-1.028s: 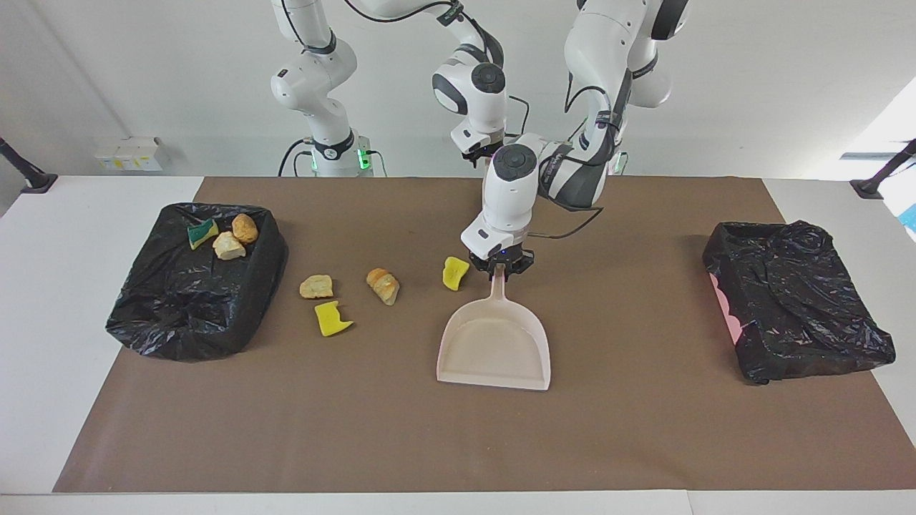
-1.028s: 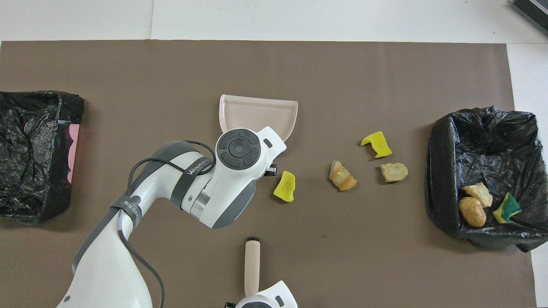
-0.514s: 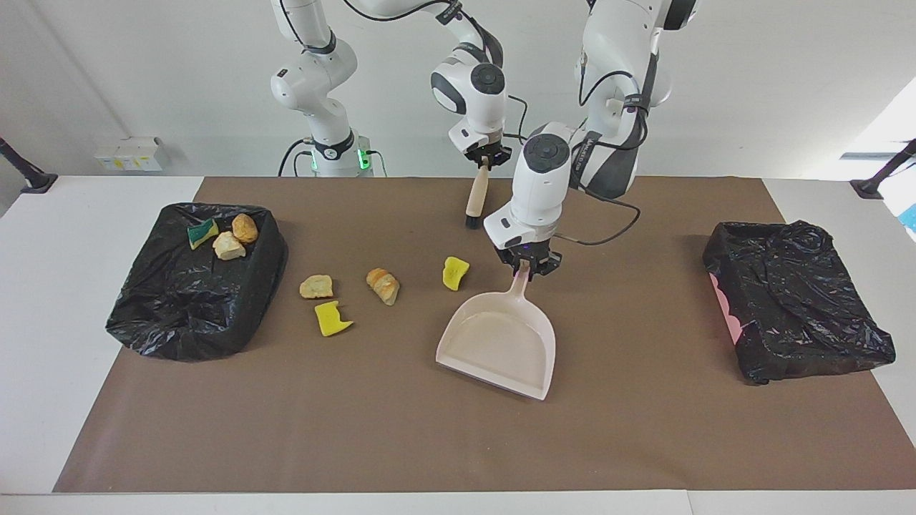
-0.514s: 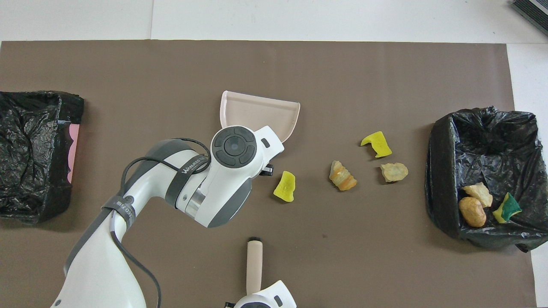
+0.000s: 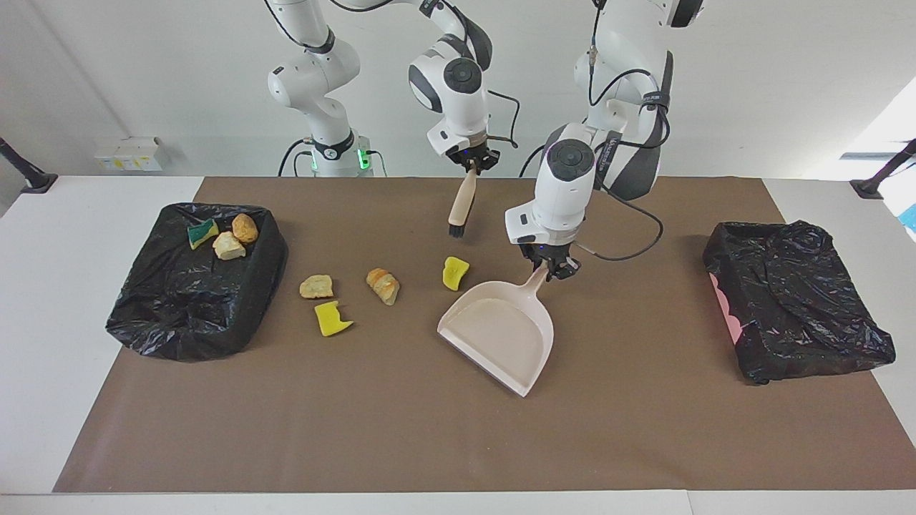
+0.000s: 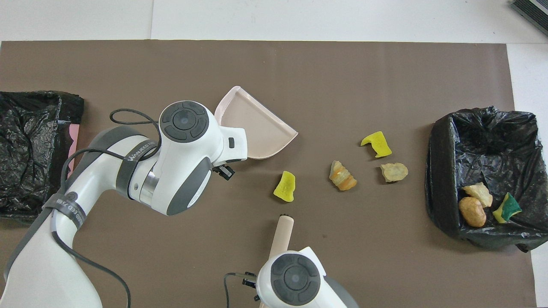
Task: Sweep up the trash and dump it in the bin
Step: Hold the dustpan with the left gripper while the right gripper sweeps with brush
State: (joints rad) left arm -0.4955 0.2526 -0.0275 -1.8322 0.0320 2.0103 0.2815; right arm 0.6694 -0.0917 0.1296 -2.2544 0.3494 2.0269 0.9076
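Left gripper (image 5: 552, 270) is pinching the dustpan (image 5: 501, 335) handle, right gripper (image 5: 472, 165) pinching the brush (image 5: 460, 202). I'd lay the pan lip flat beside the nearest yellow sponge bit (image 5: 454, 272), then brush it in. 4 scraps on the mat, 3 already in the bin (image 5: 143, 300); the spare bin (image 5: 794, 300) isn't in the way.

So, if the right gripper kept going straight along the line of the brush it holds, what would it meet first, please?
The right gripper points the brush down and slightly toward the right arm's end of the table. Straight on, the bristles would probably meet bare brown mat, nearer the robots than the yellow sponge bit; depth is uncertain.
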